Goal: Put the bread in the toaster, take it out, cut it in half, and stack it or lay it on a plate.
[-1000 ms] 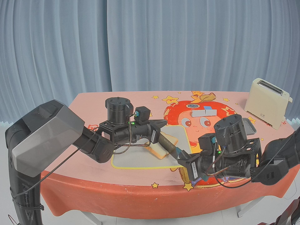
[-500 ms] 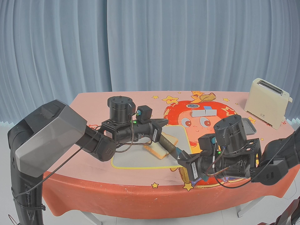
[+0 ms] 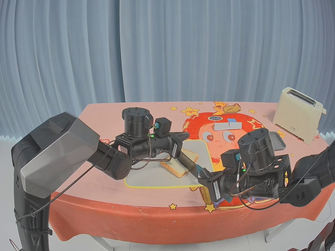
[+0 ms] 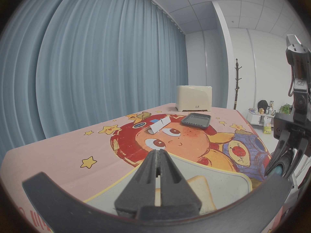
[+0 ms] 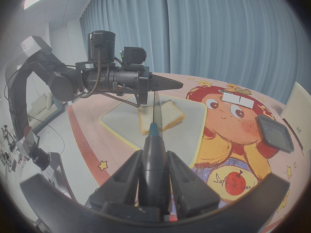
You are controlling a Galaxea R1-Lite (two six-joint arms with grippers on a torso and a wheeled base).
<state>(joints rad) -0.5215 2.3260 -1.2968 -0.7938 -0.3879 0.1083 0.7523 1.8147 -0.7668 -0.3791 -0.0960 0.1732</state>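
The surface [image 3: 104, 114] is a table with a curved front edge. It is draped in an orange-pink cloth [image 3: 139, 220] printed with yellow stars and a large red-haired cartoon face. A pale grey cutting mat [image 3: 153, 176] with a yellow border lies flat near the front edge, left of centre. A cream toaster [image 3: 298, 114] stands upright at the far right, slots up. Near it, toward the middle, a dark rectangular plate [image 3: 279, 142] sits flat on the cloth. Two white cards [image 3: 227, 125] lie side by side on the cartoon's forehead, with a small blue tag [image 3: 232, 120] at their far edge.
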